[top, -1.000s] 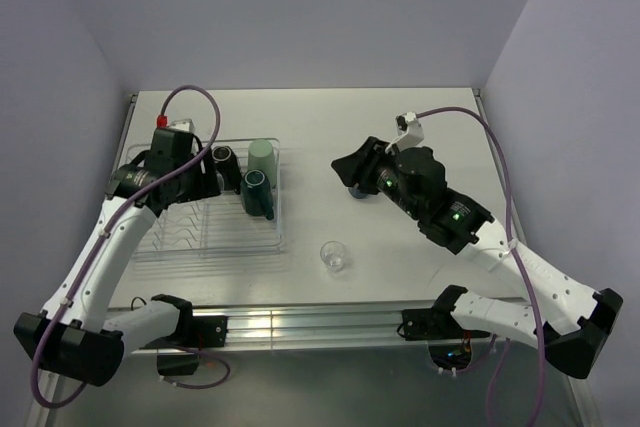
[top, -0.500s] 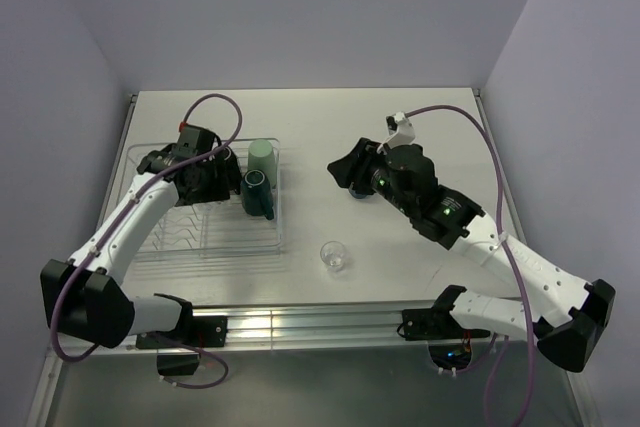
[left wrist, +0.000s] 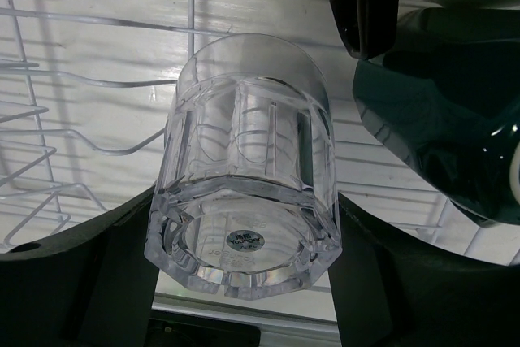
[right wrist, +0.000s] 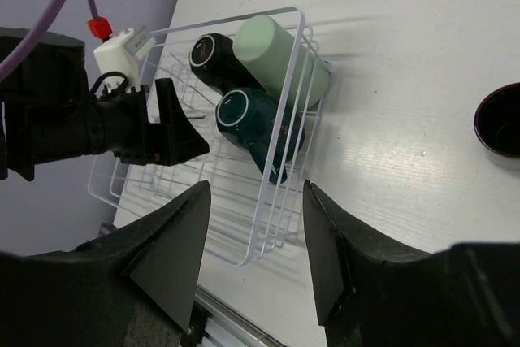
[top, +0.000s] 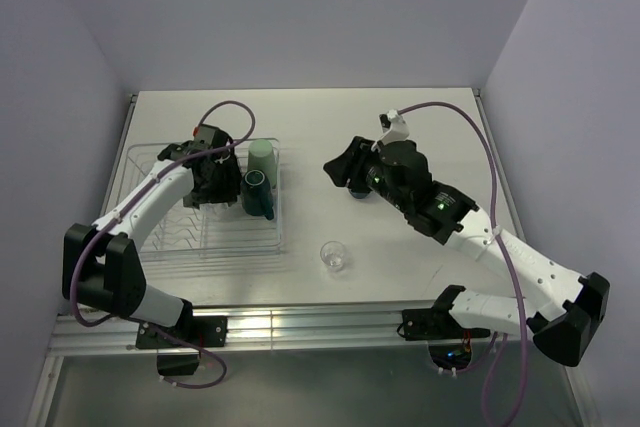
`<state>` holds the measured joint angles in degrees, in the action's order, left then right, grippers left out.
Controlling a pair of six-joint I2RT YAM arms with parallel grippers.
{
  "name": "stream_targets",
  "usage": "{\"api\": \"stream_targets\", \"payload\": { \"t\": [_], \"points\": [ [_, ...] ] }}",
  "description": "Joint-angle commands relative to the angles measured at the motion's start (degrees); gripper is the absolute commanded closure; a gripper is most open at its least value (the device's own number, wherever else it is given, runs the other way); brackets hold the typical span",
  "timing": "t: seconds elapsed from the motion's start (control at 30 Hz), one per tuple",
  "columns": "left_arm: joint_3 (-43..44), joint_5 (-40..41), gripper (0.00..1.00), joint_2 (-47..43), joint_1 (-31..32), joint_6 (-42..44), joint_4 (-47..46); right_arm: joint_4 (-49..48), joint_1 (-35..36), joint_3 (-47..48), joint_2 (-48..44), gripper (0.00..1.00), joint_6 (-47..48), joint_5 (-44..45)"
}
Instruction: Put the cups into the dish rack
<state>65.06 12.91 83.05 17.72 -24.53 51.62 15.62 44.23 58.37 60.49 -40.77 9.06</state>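
The white wire dish rack (top: 170, 232) stands at the left. In it lie the mint green tumbler (top: 262, 158), the dark green mug (top: 256, 193) and the black mug (right wrist: 214, 58). My left gripper (top: 212, 187) is over the rack next to these cups, shut on a clear tumbler (left wrist: 248, 144) held bottom toward the camera. A second clear tumbler (top: 334, 255) stands on the table. The navy mug (top: 358, 191) stands under my right gripper (top: 338, 169), which is open and empty above the table.
In the right wrist view the rack (right wrist: 268, 201) lies past my open gripper (right wrist: 256, 225), with the navy mug (right wrist: 500, 123) at the right edge. The rack's left slots hold nothing. Walls enclose the table on three sides.
My left gripper has moved down over the rack with the clear tumbler, next to the black and dark green mugs. The right arm has shifted slightly left.
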Motion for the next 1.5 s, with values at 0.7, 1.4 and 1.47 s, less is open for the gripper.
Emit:
{"api": "stream_targets", "payload": {
  "t": [0.7, 1.4, 1.47],
  "points": [
    [-3.7, 2.3, 0.41, 3.4, 0.9, 0.2, -7.1, 1.7, 0.2, 5.8, 4.5, 0.44, 1.4, -2.1],
    [-3.0, 2.7, 0.17, -2.4, 0.9, -0.3, -7.4, 2.6, 0.4, 6.5, 5.8, 0.44, 1.4, -2.7],
    [-2.4, 1.8, 0.17, -3.8, 0.9, -0.3, -7.1, 2.9, 0.4, 6.5, 6.0, 0.44, 1.5, -2.5]
  ]
}}
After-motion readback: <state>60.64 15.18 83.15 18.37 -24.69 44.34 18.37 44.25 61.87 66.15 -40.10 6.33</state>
